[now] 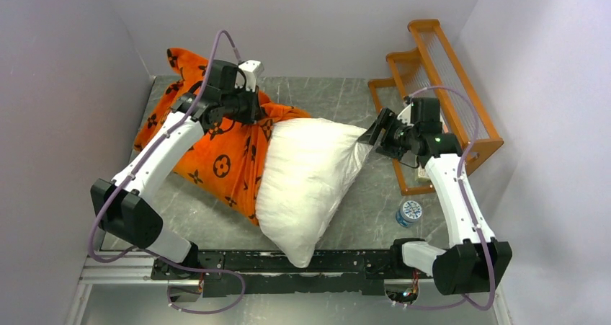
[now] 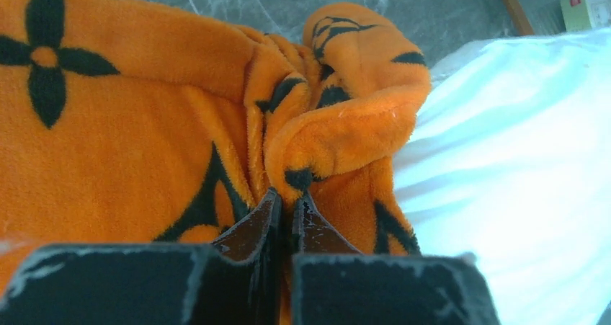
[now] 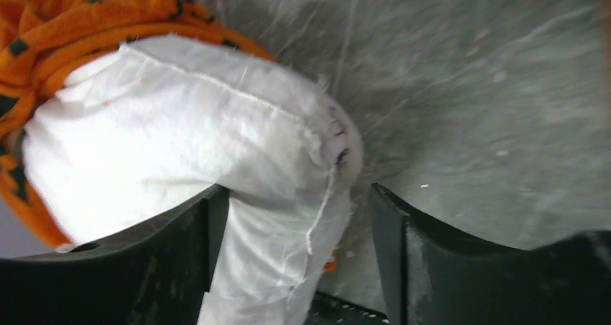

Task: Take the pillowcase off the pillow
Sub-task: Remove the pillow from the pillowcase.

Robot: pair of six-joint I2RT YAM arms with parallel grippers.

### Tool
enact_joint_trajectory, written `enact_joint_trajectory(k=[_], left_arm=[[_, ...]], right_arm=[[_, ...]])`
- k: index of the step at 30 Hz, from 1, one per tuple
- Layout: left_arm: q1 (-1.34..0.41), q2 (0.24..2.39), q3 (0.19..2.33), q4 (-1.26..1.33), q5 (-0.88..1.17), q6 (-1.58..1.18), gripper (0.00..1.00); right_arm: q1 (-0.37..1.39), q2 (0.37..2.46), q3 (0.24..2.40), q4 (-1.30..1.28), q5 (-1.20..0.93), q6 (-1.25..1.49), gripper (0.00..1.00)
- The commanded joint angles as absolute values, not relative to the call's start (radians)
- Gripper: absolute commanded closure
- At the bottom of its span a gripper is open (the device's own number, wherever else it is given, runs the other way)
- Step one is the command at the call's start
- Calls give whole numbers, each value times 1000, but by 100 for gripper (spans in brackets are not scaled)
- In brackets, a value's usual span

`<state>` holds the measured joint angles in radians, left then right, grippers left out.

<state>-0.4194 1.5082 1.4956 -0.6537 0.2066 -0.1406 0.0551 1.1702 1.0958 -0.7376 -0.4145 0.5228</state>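
Note:
The white pillow (image 1: 310,181) lies in the middle of the table, and most of it is bare. The orange pillowcase (image 1: 209,148) with dark motifs is bunched over the pillow's left end. My left gripper (image 1: 256,110) is shut on a fold of the pillowcase (image 2: 144,123) at the pillow's far left edge, with the fabric pinched between the fingertips (image 2: 288,199). My right gripper (image 1: 373,134) is open at the pillow's far right corner. In the right wrist view that seamed corner (image 3: 238,116) lies between the spread jaws (image 3: 299,195), closer to the right finger.
An orange wooden rack (image 1: 439,87) stands at the back right, just behind the right arm. A small bottle (image 1: 411,212) stands on the table beside the right arm. Grey walls close in the left, back and right sides. A small box (image 2: 587,4) shows at the far right.

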Motion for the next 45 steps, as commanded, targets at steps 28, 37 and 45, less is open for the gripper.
enact_joint_trajectory(k=[28,37,45], left_arm=[[-353,1262,1451,-768,65,-196,1],[-354,973,1146,-831,256,-205,1],[-411,894,1040,-781,391,-309,8]], right_arm=[[975,973,491,-63,-223,1246,3],[1002,1042,732,-401,248,1168,99],[670,847,755,-601,156,989,100]])
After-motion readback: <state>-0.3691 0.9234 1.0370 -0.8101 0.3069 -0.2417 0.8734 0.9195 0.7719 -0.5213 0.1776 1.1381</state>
